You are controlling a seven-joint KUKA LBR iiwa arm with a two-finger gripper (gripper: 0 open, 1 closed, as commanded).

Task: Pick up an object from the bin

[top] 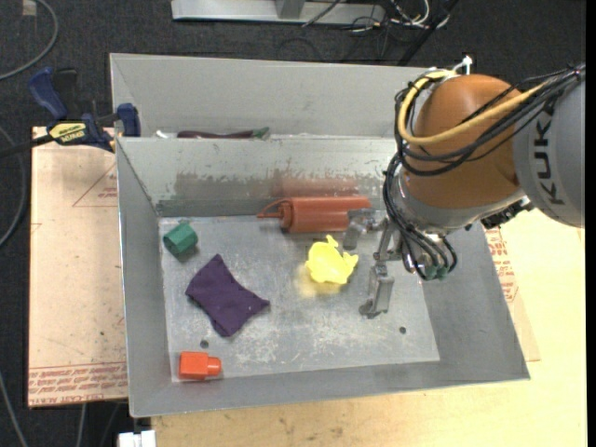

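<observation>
My gripper [366, 268] hangs low in the right half of the bin, open. One fingertip [375, 298] is near the floor and the other finger [355, 233] sits by the back. A crumpled yellow thing [328, 264] lies just left of the gap between them, close to both fingers but not gripped. A red-brown cylinder [317, 214] lies on its side along the back wall, its right end next to the upper finger.
Left of centre lies a purple cloth [225, 294], with a green block [181, 239] behind it and a small orange piece [199, 366] at the front left. The arm and its orange cover overhang the bin's right side.
</observation>
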